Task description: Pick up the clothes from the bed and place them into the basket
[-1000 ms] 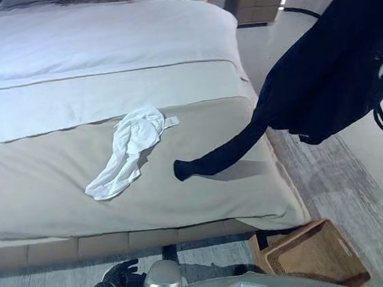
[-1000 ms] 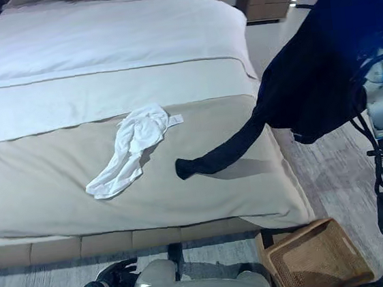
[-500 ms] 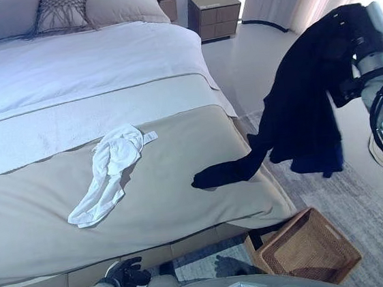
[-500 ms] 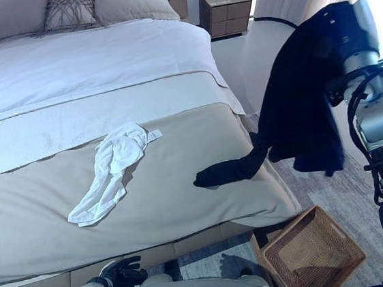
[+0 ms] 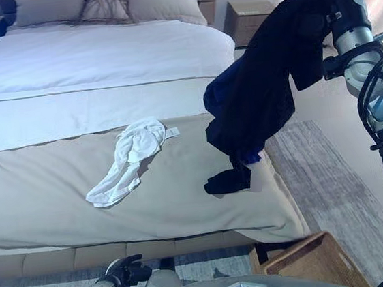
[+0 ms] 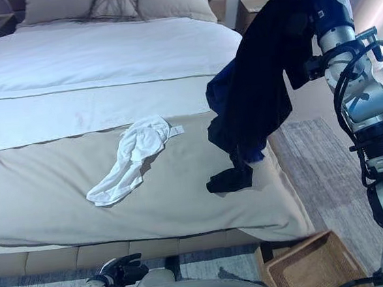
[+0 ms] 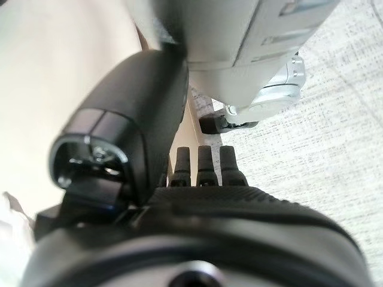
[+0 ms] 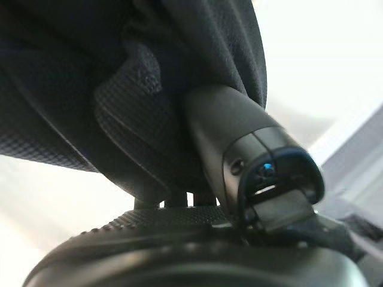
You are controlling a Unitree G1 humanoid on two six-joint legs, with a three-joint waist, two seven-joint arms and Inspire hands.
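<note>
Wide bed [image 5: 59, 191] with smooth beige cover across foot, white sheet behind, grey pillows [image 5: 105, 3] at head. Dark navy knit garment [image 5: 261, 88], limp and bunched, hangs from raised right hand [image 8: 239, 155] over bed's right corner; thumb pressed into cloth, pinching it; lower end touches cover. Brown woven wicker basket [image 6: 314, 267], rectangular, on floor below corner. Crumpled white garment [image 5: 128, 157] lies mid-cover. Left hand [image 5: 119, 274] low by bed base, fingers relaxed, empty.

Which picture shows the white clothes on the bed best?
The left eye view: the white garment lies crumpled and whole on the beige bed cover. The right eye view shows it equally well. Neither wrist view clearly shows it.
</note>
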